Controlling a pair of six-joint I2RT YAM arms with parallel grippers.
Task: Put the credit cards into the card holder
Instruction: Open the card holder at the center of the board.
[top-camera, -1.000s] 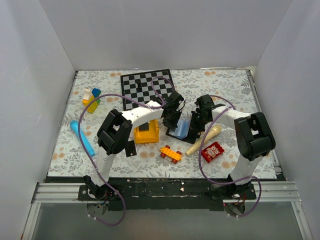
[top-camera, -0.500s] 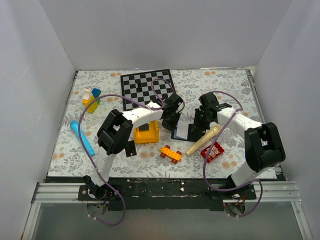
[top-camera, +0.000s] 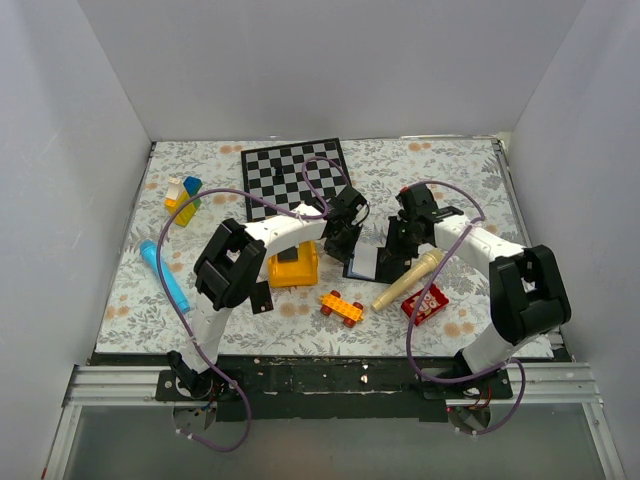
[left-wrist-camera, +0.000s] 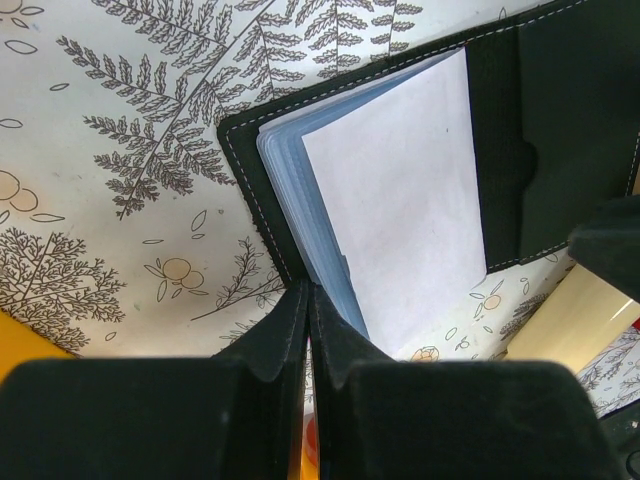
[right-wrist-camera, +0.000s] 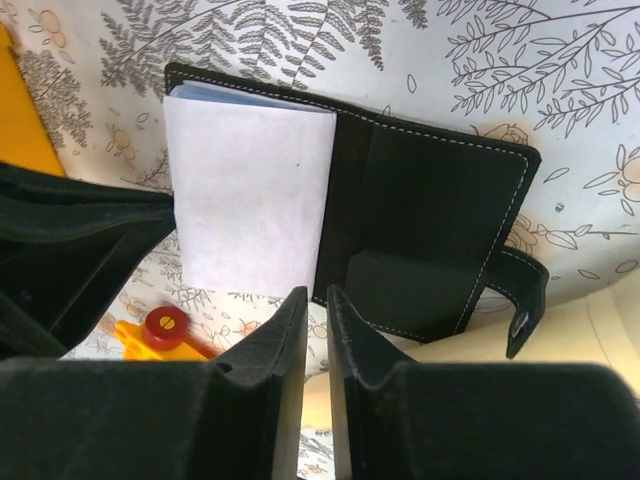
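The card holder (top-camera: 365, 262) lies open and flat on the floral mat, a pale blue-grey leaf (left-wrist-camera: 400, 200) on one half and a black pocket (right-wrist-camera: 430, 230) with a snap tab (right-wrist-camera: 525, 295) on the other. My left gripper (left-wrist-camera: 307, 290) is shut, its tips resting against the holder's stitched near edge. Just short of the holder's other side, my right gripper (right-wrist-camera: 317, 295) stands slightly open with nothing between its fingers. One thin black credit card (top-camera: 262, 297) lies on the mat beside the left arm. Whether a card sits in the pocket I cannot tell.
A yellow block (top-camera: 293, 265) and an orange toy car (top-camera: 341, 307) lie left of the holder. A cream wooden cone (top-camera: 408, 280) and a red box (top-camera: 425, 302) lie to its right. A chessboard (top-camera: 295, 172) is behind; a blue tube (top-camera: 165, 275) and coloured bricks (top-camera: 183, 198) are far left.
The holder's blue-grey leaf, tilted up a second ago, now lies flat. My right gripper has opened, and its arm's elbow has swung right. The left gripper has stayed put.
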